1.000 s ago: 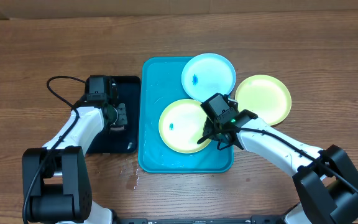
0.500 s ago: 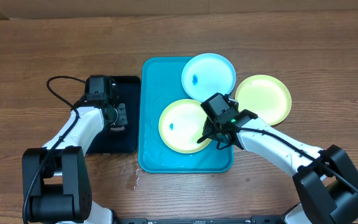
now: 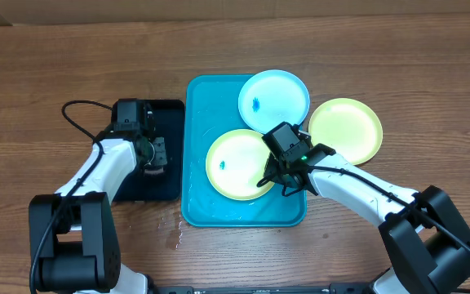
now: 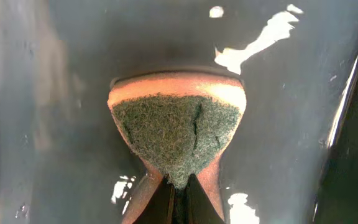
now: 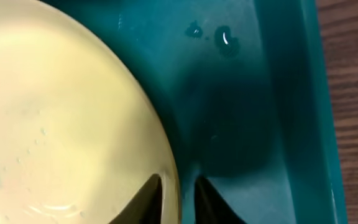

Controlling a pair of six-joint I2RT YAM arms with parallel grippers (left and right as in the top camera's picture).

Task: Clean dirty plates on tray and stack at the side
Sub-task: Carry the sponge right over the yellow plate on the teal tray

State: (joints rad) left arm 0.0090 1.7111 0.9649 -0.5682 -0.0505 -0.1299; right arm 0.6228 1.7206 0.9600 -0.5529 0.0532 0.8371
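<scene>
We judge the step in hand to be the cleaning of the round yellow-green plastic plate, which lies inside the large turquoise-blue rectangular plastic tray at the centre of the overhead frame. The plate's small blue smudge is not yet wiped.

The right gripper sits at this plate's lower right edge. In the right wrist view its fingers stand astride the rim, one over the pale face and one outside it above the tray floor. A dark sliver shows beside the outer finger, so we cannot tell whether they clamp the rim or only bracket it.

At the left of the overhead frame, the left gripper hangs over the small black rectangular tray. It is clenched on an orange sponge with a green scouring face, above the wet black floor.

A light blue round plate, also smudged, overlaps the tray's upper right corner. A second yellow-green plate rests on the wooden table just right of the tray, and its face looks clean.

Next, we think the right gripper needs a firm hold on the rim to steady the plate. The left arm must then carry the sponge over the tray's rim and press it flat on the smudge, without shoving the plate out of that hold.
</scene>
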